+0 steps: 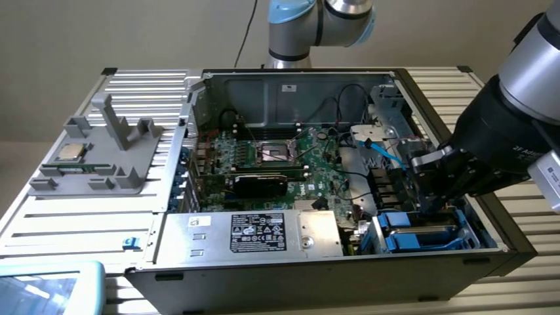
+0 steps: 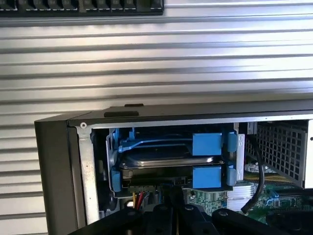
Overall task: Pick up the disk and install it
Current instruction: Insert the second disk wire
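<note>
We see the flat silver-grey metal disk (image 2: pixel 164 157) lying inside the blue plastic drive cage (image 1: pixel 418 231) at the corner of the open black computer case (image 1: pixel 289 279), beside the large silver box with the black label (image 1: pixel 254 233). Blue rails (image 2: pixel 207 144) run along the disk's edges. The black claw (image 1: pixel 435 205) hangs just above this cage with its fingers pressed together, and it holds nothing that we can see. We judge the disk to be stiff and rather heavy for its size, with a smooth metal face that may slip. It is also sensitive to shocks. The better place to hold it is across the long edges at the blue rails, not at the connector end, where coloured wires (image 2: pixel 138 199) are near.
</note>
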You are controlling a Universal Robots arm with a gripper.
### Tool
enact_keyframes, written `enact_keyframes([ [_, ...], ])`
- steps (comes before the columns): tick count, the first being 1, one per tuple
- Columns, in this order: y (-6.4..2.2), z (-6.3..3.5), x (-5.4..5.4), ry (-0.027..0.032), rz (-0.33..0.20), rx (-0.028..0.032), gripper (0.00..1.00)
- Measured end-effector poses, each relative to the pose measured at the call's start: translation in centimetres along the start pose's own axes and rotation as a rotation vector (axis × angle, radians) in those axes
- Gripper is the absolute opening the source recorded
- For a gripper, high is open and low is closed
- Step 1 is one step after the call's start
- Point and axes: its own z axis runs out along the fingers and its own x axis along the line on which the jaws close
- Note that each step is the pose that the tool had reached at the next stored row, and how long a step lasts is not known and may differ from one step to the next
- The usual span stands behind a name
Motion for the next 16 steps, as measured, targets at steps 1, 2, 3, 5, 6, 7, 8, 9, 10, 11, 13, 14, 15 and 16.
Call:
enact_keyframes([
  [1, -0.01, 0.04, 0.0, -0.0004, -0.004, -0.0002, 0.11],
  [2, -0.04, 0.1, 0.0, -0.0008, -0.007, -0.0002, 0.11],
  [3, -0.08, 0.14, 0.0, -0.0011, -0.01, -0.0005, 0.11],
  [5, -0.15, 0.19, 0.0, -0.0015, -0.014, -0.0006, 0.11],
  [6, -0.15, 0.2, 0.01, -0.0016, -0.015, -0.0007, 0.11],
  [7, -0.16, 0.19, 0.05, -0.0018, -0.016, -0.0008, 0.11],
  [8, -0.16, 0.21, 0.12, -0.0019, -0.017, -0.0007, 0.11],
  [9, -0.16, 0.26, 0.16, -0.0019, -0.017, -0.0006, 0.11],
  [10, -0.15, 0.31, 0.16, -0.0019, -0.018, -0.0005, 0.11],
  [11, -0.15, 0.37, 0.17, -0.002, -0.018, -0.0002, 0.11],
  [13, -0.12, 0.55, 0.18, -0.0022, -0.02, 0.0006, 0.11],
  [14, -0.12, 0.63, 0.18, -0.0023, -0.021, 0.001, 0.11],
  [15, -0.11, 0.68, 0.19, -0.0025, -0.021, 0.0016, 0.11],
  [16, -0.1, 0.74, 0.19, -0.0025, -0.022, 0.0021, 0.11],
])
